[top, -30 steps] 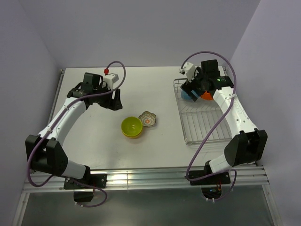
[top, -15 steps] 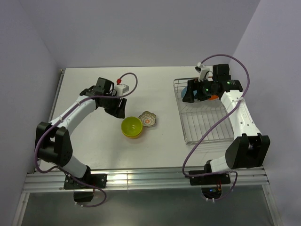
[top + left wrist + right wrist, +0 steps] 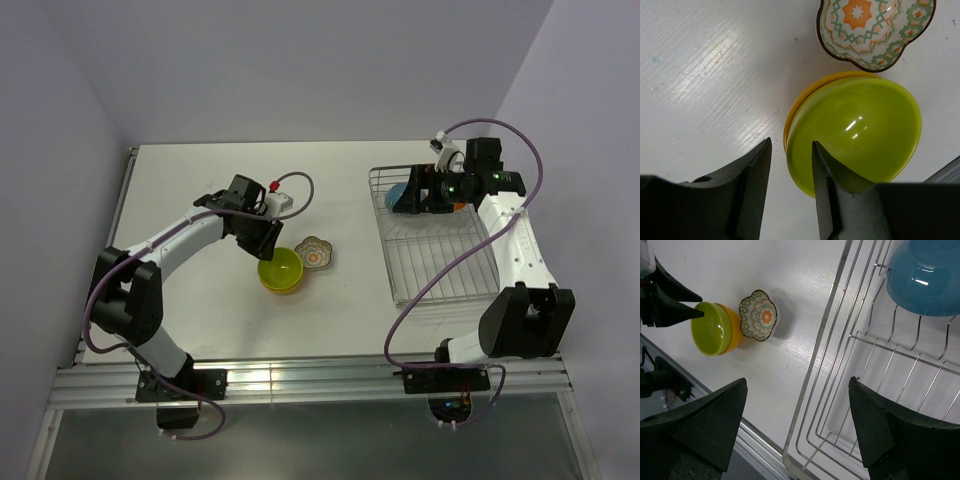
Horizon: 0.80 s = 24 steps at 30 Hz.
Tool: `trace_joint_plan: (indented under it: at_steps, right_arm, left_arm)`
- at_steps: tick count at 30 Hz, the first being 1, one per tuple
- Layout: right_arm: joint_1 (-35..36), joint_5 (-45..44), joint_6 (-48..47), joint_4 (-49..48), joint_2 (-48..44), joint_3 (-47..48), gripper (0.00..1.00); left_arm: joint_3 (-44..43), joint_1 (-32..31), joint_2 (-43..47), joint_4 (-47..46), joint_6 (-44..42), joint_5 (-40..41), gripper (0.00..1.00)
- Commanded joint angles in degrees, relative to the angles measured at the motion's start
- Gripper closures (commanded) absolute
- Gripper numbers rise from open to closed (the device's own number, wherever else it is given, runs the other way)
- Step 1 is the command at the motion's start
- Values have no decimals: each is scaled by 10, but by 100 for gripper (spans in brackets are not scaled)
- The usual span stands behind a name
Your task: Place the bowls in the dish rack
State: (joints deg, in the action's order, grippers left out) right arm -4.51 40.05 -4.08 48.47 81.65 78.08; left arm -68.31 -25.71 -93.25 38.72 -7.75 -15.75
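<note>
A lime-green bowl [image 3: 280, 267] sits nested in an orange bowl [image 3: 802, 102] mid-table, with the floral scalloped dish [image 3: 316, 252] touching its right side. My left gripper [image 3: 267, 240] is open and low at the green bowl [image 3: 860, 130], one finger [image 3: 832, 190] over its rim and the other [image 3: 752, 190] outside it [image 3: 791, 145]. The wire dish rack [image 3: 440, 270] stands at the right, holding a blue bowl [image 3: 399, 192] at its far end, also seen in the right wrist view [image 3: 927, 275]. My right gripper [image 3: 418, 197] is wide open and empty above the rack [image 3: 799, 382]. No white bowl is in view.
A bit of orange [image 3: 456, 206] shows in the rack behind my right wrist, mostly hidden. The right wrist view shows the rack's left rim [image 3: 830, 325], the green bowl [image 3: 710, 327], the floral dish [image 3: 759, 315] and the table's metal front rail [image 3: 760, 440].
My left gripper has swung right and toward the near edge, down onto the lime-green bowl's rim. My right gripper has shifted slightly toward the near edge, still close to the blue bowl, which stays in the rack.
</note>
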Motion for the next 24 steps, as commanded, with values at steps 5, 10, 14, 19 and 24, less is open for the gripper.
trace_joint_plan:
  at_steps: [5, 10, 14, 19, 24]
  right_arm:
    - [-6, 14, 0, -7, -5, -5, 11]
    - [-6, 10, -10, -1, -5, -5, 11]
    - [-6, 18, -15, -1, -9, -6, 11]
    - [-6, 43, -11, -5, -19, -5, 10]
    - [-6, 62, -7, -7, -29, 1, 10]
  left_arm:
    - [-6, -16, -12, -16, -2, 32, 64]
    - [-9, -21, -13, -17, 1, 30, 78]
    - [-21, -22, -15, -5, 2, 28, 89]
    - [-46, -23, -17, 17, 4, 21, 100]
    - [-88, -23, -9, 54, 1, -11, 100]
